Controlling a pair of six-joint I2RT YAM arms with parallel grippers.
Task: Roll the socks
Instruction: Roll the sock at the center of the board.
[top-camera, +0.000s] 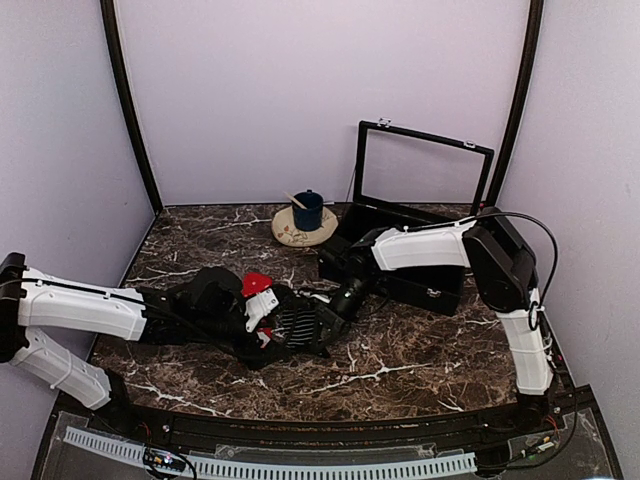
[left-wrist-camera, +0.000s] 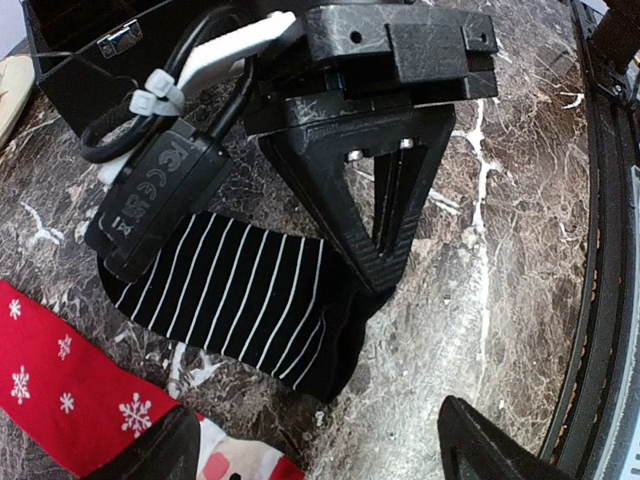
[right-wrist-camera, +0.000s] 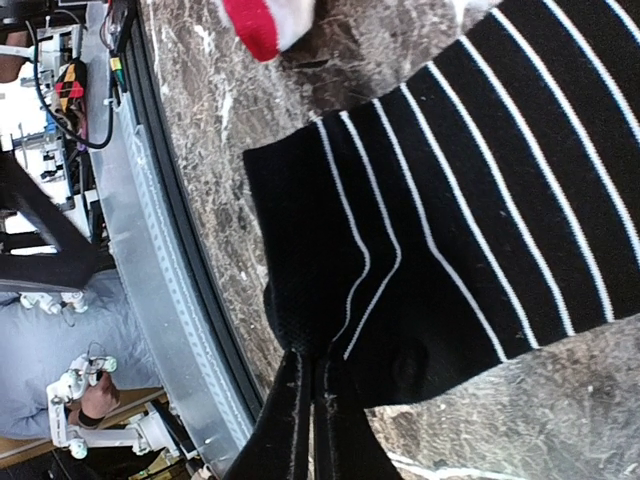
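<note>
One pinch set: R gripper (right-wrist-camera: 312, 368) clenched on black sock (right-wrist-camera: 450, 200) edge; L gripper (left-wrist-camera: 310, 452) wide open by red sock (left-wrist-camera: 70, 400). Hold firm, roll slow w/ even tension.

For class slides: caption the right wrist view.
Right hand, shut, pinches an edge of the black striped sock on the marble table; red sock beyond.

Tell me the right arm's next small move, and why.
Probably lift the pinched edge slightly and turn it over onto the stripes to start the roll. The right jaws are shut on one end of the black striped sock, which lies flat on the marble table. The left jaws stand open nearby, holding nothing, and the red sock lies beside it.
</note>
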